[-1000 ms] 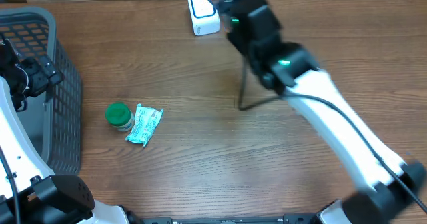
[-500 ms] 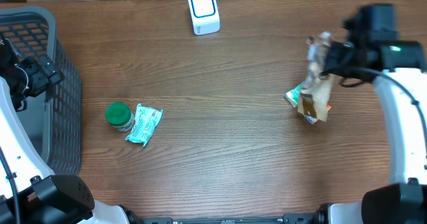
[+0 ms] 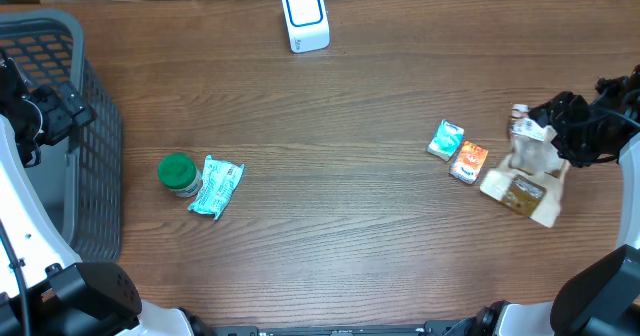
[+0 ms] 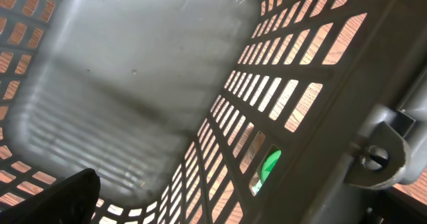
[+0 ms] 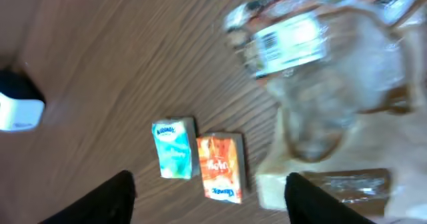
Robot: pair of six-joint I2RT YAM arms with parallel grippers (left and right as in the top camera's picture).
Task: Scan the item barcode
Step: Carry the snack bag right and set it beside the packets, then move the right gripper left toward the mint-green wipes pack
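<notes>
Hovering with fingers [image 5: 110, 201] spread and empty, the right gripper [image 5: 208, 184] hangs by the bagged item [image 5: 347, 97]. The item lies just ahead of them, barcode label [image 5: 287, 41] up. Probably a drop spot, well apart from the scanner [image 3: 305, 16]. The left gripper [image 3: 48, 113] hangs parted over the basket [image 3: 95, 176], idle.

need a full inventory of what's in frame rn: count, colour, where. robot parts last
scanner: 1, white with blue face, far edge of the table, centre
basket: 1, grey mesh, left edge
jar: 1, green lid, left of centre
packet: 1, teal and white, right beside the jar
teal box: 1, teal, right side
orange box: 1, orange, just right of the teal box
clear bag: 1, transparent with brown contents and a white label, lying right of the orange box
table: 1, brown wood
left gripper: 1, black, open, over the basket
right gripper: 1, black, open, by the clear bag
</notes>
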